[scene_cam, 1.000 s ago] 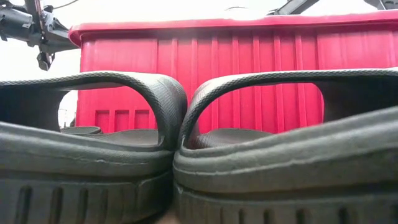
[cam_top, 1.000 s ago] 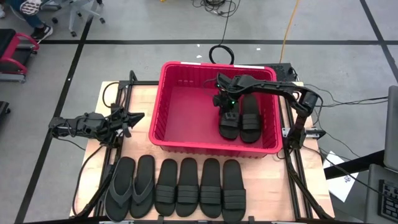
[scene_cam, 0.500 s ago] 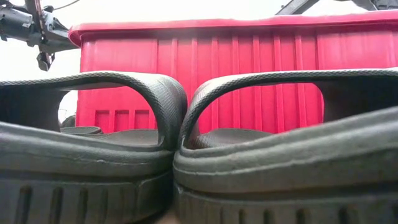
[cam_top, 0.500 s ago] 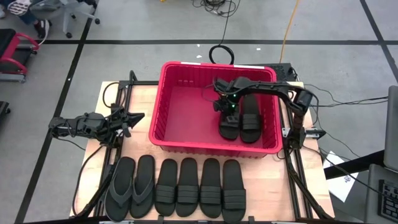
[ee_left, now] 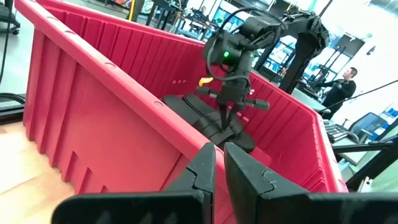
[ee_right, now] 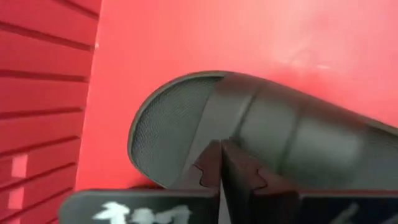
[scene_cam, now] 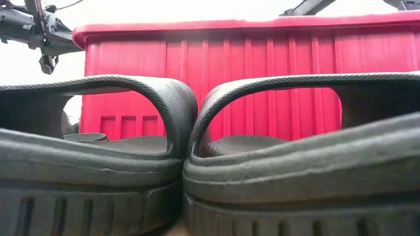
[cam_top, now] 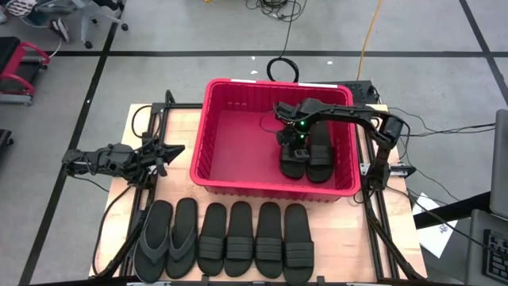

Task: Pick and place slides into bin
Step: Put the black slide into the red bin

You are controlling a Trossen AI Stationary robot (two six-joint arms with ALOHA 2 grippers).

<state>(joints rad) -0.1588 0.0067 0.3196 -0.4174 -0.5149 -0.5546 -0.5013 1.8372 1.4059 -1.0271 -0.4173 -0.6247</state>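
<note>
Resting in the red bin [cam_top: 208, 151], at its right side, two black slides [cam_top: 306, 156] are seen. Six more sandals [cam_top: 222, 238] await in the near row. The right gripper [cam_top: 295, 144] is poised above them, fingers closed on nothing; the left gripper [cam_top: 163, 153] waits left, closed.

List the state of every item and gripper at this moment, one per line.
Bin: upright, holding two sandals.
Sandals in the bin: flat, side by side.
Four sandals: in a row on the table.
Flip-flops: on the table.
Right gripper: over the bin's sandals, fingers closed.
Left gripper: waiting beside the bin, closed.
</note>
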